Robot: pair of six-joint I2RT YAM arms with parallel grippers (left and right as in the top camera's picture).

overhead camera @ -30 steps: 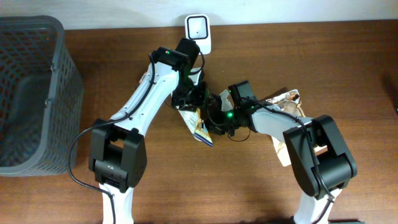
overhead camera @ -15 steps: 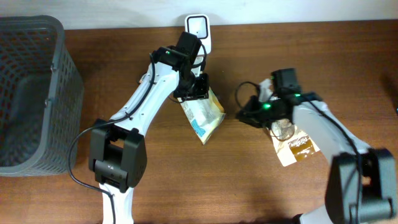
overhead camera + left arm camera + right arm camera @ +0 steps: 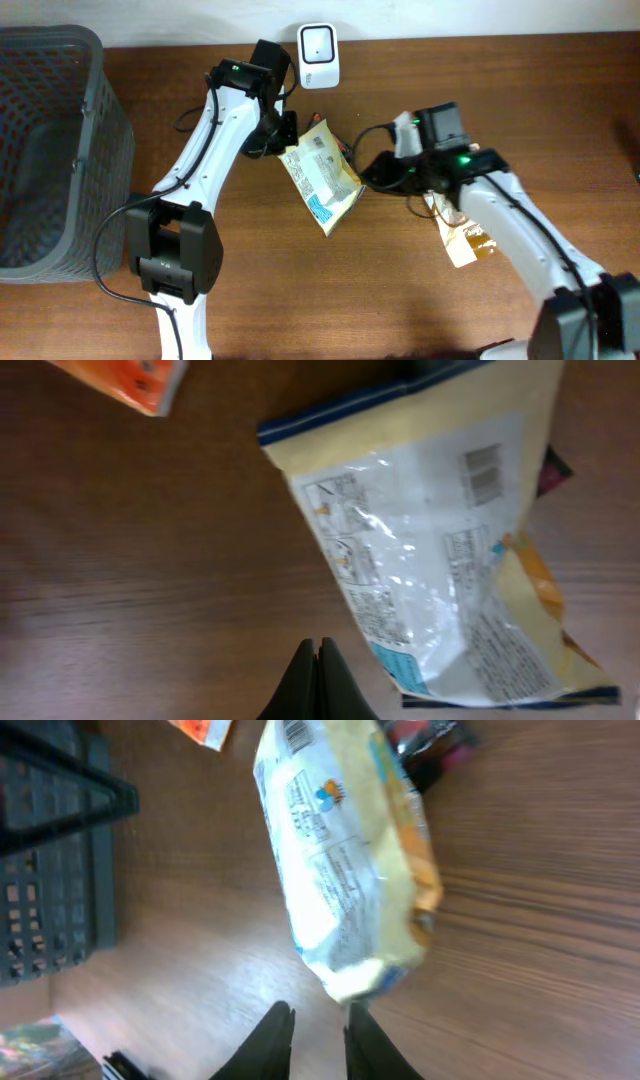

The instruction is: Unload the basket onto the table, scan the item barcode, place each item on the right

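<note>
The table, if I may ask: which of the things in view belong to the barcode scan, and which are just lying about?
For the job:
- bag
- its barcode
- scanner

Just lying about, as far as I can judge:
- basket
- brown packet
- orange packet

Left claw (image 3: 319, 648) closed, right claw (image 3: 318, 1012) ajar

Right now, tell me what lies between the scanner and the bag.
Overhead, only bare table separates scanner and bag.
</note>
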